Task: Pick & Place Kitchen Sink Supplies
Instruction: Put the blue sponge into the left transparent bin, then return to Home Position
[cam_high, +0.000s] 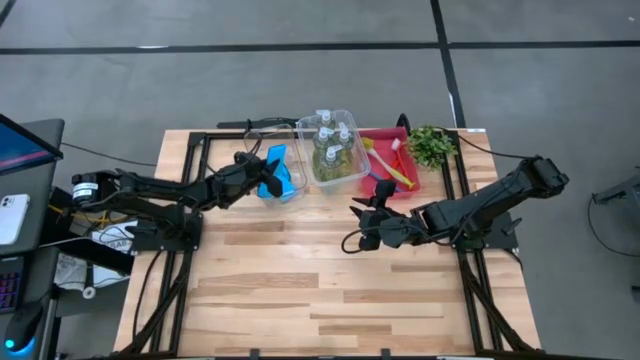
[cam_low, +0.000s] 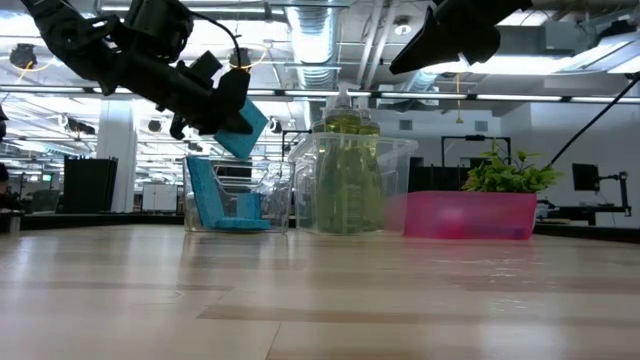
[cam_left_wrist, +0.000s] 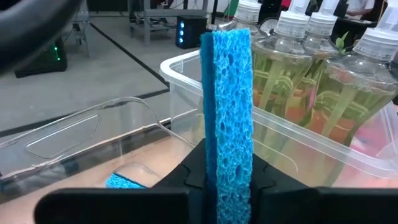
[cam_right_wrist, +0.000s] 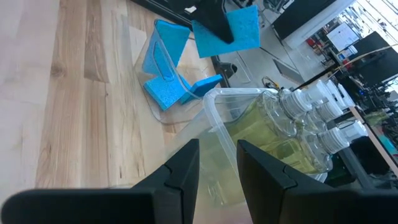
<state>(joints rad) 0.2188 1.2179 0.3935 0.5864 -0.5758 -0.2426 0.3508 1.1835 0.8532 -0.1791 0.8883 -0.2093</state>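
Left gripper (cam_high: 268, 176) reaching over the clear bin (cam_high: 292, 160), clamping a blue sponge (cam_left_wrist: 227, 106) upright, right gripper (cam_high: 366, 215) hovering above the counter (cam_high: 300, 290), fingers apart.

Bottles (cam_high: 333, 140) in bin (cam_high: 352, 176), left of tray (cam_high: 425, 186)

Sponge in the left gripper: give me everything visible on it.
The blue sponge is a flat rectangular slab with a coarse, open-pored face and a smoother, darker layer along one side. The left gripper is shut on its lower edge, holding it upright on edge. In the low view it hangs in the air, tilted, above the clear bin that holds other blue sponges, touching neither.
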